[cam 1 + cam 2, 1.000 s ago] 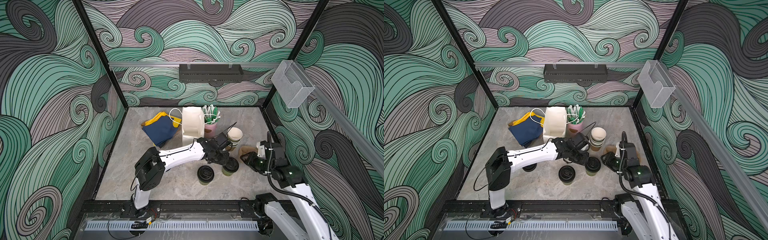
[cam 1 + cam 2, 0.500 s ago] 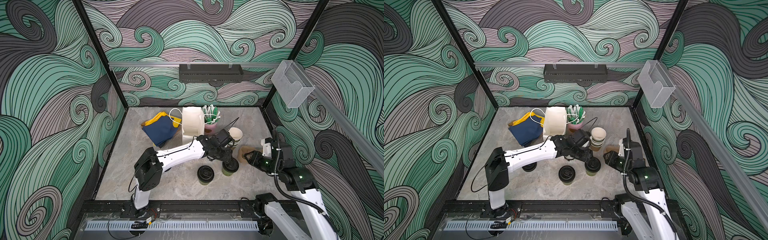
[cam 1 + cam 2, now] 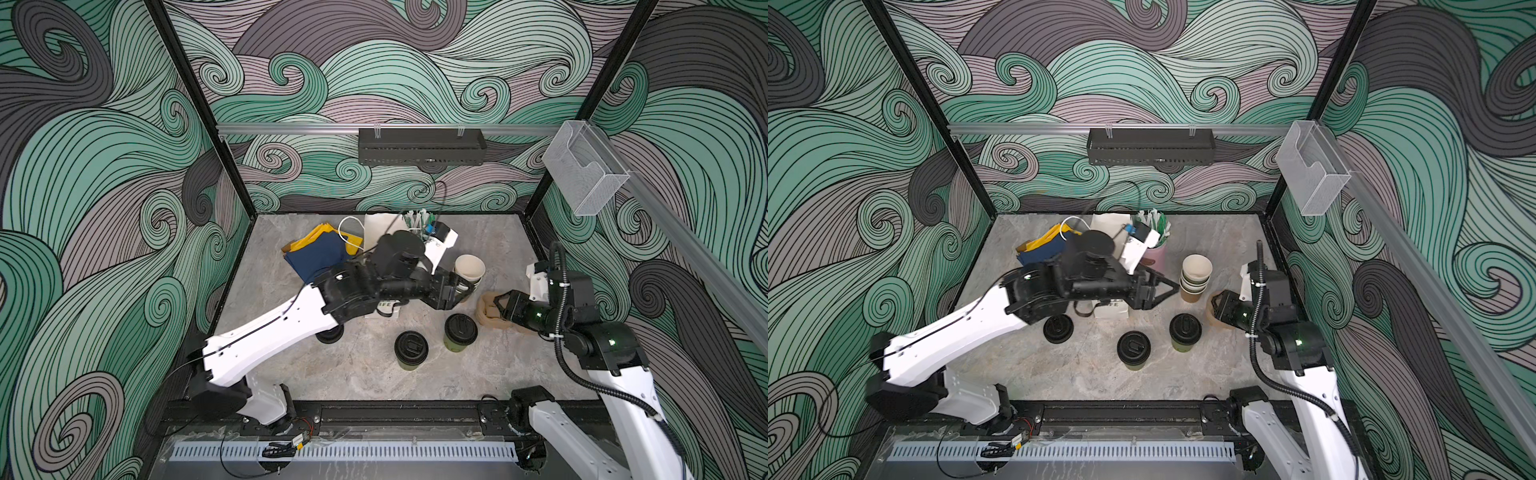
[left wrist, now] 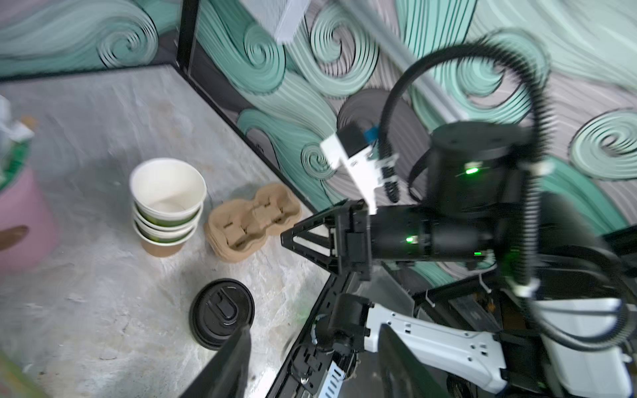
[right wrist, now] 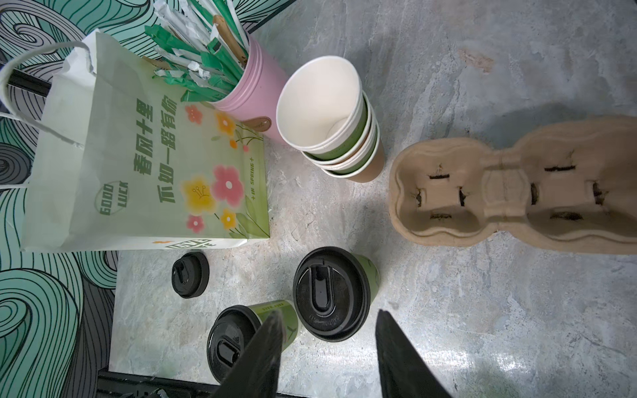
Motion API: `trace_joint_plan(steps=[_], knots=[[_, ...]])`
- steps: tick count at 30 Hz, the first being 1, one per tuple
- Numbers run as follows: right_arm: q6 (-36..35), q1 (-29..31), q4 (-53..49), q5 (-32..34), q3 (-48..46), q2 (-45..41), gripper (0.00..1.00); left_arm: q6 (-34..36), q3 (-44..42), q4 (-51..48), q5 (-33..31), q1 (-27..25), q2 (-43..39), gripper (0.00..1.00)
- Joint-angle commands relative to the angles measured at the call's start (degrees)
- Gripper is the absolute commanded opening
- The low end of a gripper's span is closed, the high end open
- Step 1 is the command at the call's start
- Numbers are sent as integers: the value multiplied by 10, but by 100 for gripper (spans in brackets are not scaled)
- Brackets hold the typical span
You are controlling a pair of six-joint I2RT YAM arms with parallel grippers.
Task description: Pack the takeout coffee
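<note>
Both coffees stand upright on the desk [image 3: 353,374], close together: the left cup [image 3: 411,348] and the right cup [image 3: 460,330], neither in the pulp carrier [image 3: 484,309] beside them. Your left fingers [image 4: 234,358] and right fingers [image 5: 262,351] are spread and hold nothing. Pinch a cup by its lid and it may pop off; a wide approach could topple the neighbour

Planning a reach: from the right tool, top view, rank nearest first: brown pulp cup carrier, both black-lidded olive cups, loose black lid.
1. Brown pulp cup carrier, next to the right tool.
2. Right-hand lidded olive cup.
3. Left-hand lidded olive cup, centre.
4. Loose black lid, far left.
</note>
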Motion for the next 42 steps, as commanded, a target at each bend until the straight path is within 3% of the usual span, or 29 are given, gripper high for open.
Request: trace_joint_plan(steps=[1, 7, 10, 15, 23, 30, 37, 42], knots=[[-50, 1, 7, -12, 40, 43, 48, 12, 24, -79, -86, 65, -52, 62], [-89, 2, 47, -42, 90, 121, 49, -18, -3, -178, -127, 246, -126, 65], [-93, 2, 72, -56, 109, 163, 49, -24, -19, -196, -108, 337, -135, 68], [-88, 2, 90, -57, 146, 224, 50, -55, -66, -165, -101, 428, -133, 71], [-32, 3, 50, -45, 199, 278, 50, -127, -134, -121, -54, 441, -147, 71], [40, 17, 61, -71, 213, 300, 50, -96, -162, -68, -14, 441, -171, 73], [26, 35, 40, -67, 317, 367, 50, -94, -156, -49, -63, 451, -148, 75], [18, 37, 29, -44, 367, 398, 51, -182, -137, -172, -183, 484, -135, 75]])
